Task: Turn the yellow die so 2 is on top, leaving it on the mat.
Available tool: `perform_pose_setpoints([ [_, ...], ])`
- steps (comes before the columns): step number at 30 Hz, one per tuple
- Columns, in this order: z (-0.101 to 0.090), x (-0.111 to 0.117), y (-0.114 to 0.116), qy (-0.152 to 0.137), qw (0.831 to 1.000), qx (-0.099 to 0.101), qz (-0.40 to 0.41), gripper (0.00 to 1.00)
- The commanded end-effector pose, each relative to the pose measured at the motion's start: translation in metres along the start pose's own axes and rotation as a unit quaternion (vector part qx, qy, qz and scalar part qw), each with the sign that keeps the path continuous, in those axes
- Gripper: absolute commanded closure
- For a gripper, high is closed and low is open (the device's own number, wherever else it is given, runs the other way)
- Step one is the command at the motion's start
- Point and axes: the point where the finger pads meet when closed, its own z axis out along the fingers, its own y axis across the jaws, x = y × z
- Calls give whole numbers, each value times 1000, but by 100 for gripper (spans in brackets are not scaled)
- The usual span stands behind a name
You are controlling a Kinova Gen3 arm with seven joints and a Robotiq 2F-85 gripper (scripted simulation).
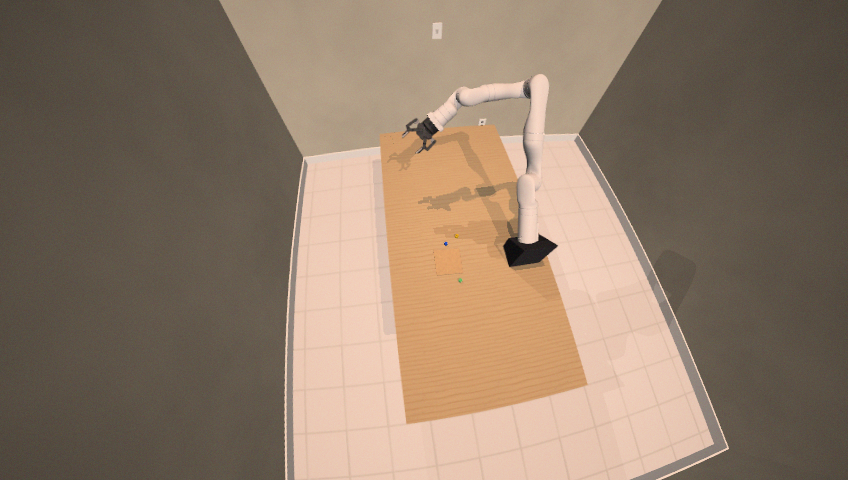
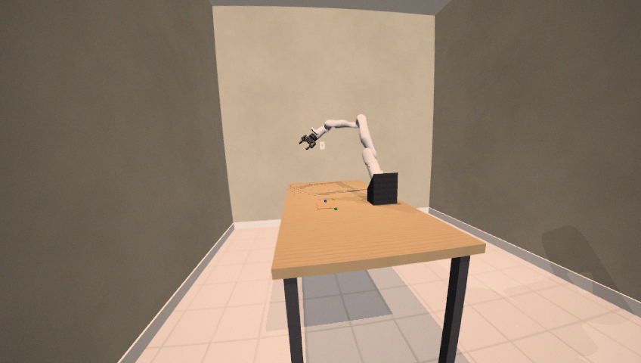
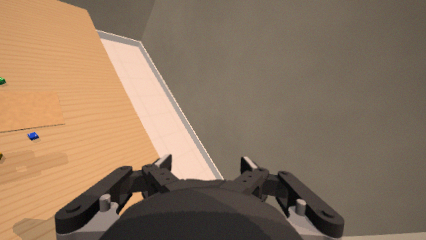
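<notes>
The yellow die (image 1: 456, 236) (image 2: 332, 198) lies on the table off the mat; in the wrist view only a sliver shows at the left edge. The blue die (image 1: 445, 243) (image 2: 325, 200) (image 3: 33, 136) lies on the table just beyond the mat's edge. The green die (image 1: 460, 280) (image 2: 335, 208) (image 3: 2, 81) lies by the opposite edge. The tan square mat (image 1: 448, 262) (image 3: 30, 109) lies flat. The numbers on the dice are too small to read. My gripper (image 1: 411, 144) (image 2: 303, 145) (image 3: 206, 163) is open and empty, high above the table's far end, well away from the dice.
The long wooden table (image 1: 476, 333) (image 2: 360, 234) (image 3: 100, 100) carries the arm's black base (image 1: 528, 251) (image 2: 382, 188) at its right side. Shadows of the arm fall across the table's far half. A wall (image 1: 368, 71) (image 2: 270, 67) stands behind the far end.
</notes>
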Motion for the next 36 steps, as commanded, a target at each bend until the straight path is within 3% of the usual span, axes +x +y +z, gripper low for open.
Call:
perform_pose_setpoints([
  [1,3,-3,-6,-5,1000,8,4,0],
  [7,3,-3,-6,-5,1000,8,4,0],
  [8,12,7,-28,-15,999,29,-10,0],
  [20,12,7,-28,-15,999,29,-10,0],
  [21,20,16,-49,-26,998,51,-23,0],
  [33,20,16,-49,-26,998,51,-23,0],
  [34,28,23,-72,-38,996,72,-36,0],
  [36,28,23,-72,-38,996,72,-36,0],
])
